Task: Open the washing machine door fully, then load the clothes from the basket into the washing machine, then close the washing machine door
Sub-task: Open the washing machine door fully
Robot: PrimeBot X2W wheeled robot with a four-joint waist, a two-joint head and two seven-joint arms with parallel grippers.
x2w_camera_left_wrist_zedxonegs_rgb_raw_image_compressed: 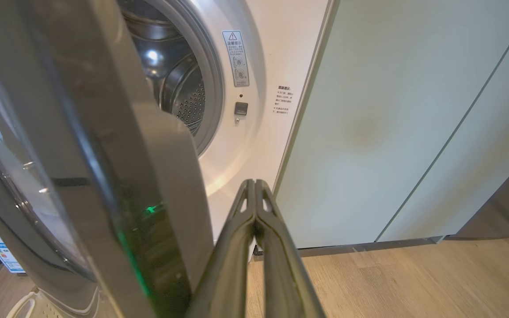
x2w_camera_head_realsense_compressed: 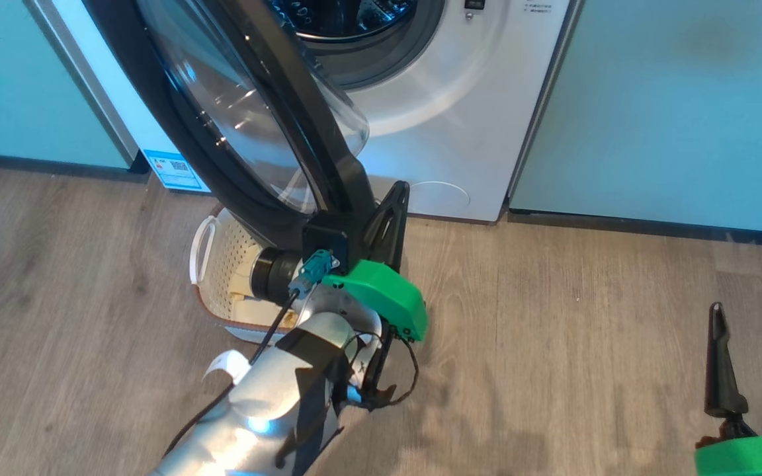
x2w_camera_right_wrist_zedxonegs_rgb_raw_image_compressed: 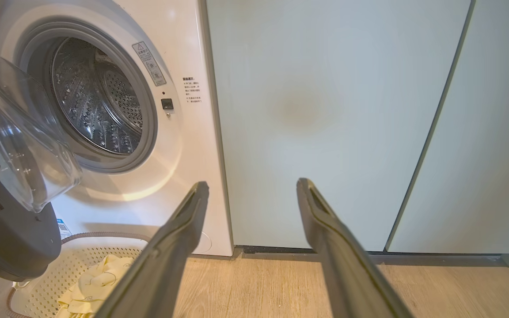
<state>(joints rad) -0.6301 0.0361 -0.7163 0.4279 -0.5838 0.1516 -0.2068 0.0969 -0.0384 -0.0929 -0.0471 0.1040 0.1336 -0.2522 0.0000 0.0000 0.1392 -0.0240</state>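
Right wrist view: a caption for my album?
Open right gripper faces the washing machine; clothes lie in the basket.

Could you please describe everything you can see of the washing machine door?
The washing machine door is large and round, with a wide glossy black rim and a bulging clear glass bowl at its centre. It stands swung well open from the left of the washing machine, leaving the drum opening exposed. Its lower rim hangs above the basket. The shut left end effector sits right beside its free edge; whether they touch cannot be told.
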